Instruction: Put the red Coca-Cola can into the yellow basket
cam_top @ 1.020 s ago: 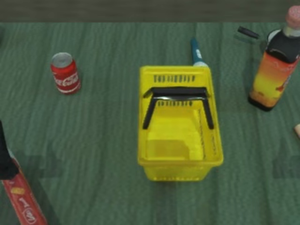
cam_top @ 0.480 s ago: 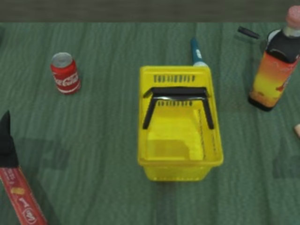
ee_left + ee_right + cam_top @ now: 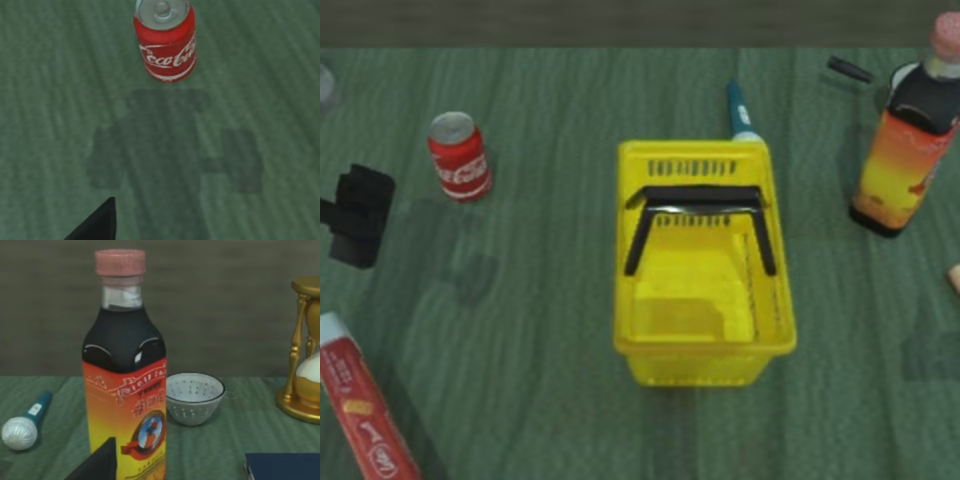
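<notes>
The red can stands upright on the green table, far over on the left side. The yellow basket sits in the middle, well apart from the can, with its black handles folded across the top. The left gripper hangs near the left edge, just beside the can but not touching it. It holds nothing, and I cannot tell how wide its fingers are. From the left wrist, the can sits ahead, with a dark shadow below it. The right arm is off at the right, by a tall dark bottle.
</notes>
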Robot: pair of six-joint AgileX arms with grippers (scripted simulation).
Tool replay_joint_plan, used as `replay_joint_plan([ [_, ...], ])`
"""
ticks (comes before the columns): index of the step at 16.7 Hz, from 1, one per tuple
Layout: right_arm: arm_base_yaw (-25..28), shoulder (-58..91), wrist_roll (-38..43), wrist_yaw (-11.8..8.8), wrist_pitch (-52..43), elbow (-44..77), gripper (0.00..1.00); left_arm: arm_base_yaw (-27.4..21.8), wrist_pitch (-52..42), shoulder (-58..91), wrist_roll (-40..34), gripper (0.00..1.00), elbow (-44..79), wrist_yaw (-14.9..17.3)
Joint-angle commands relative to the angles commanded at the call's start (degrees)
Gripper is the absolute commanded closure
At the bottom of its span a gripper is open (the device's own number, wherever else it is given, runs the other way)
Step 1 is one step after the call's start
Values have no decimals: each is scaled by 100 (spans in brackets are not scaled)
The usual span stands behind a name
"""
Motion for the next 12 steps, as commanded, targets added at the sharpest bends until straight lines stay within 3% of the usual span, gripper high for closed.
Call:
replay_joint_plan([
  [6,0,0,0,0,0,0,0,-154,-2120,3693,932,0,3264,72],
  [12,0,0,0,0,0,0,0,-200,-3667,6815,1781,0,6576,-77],
])
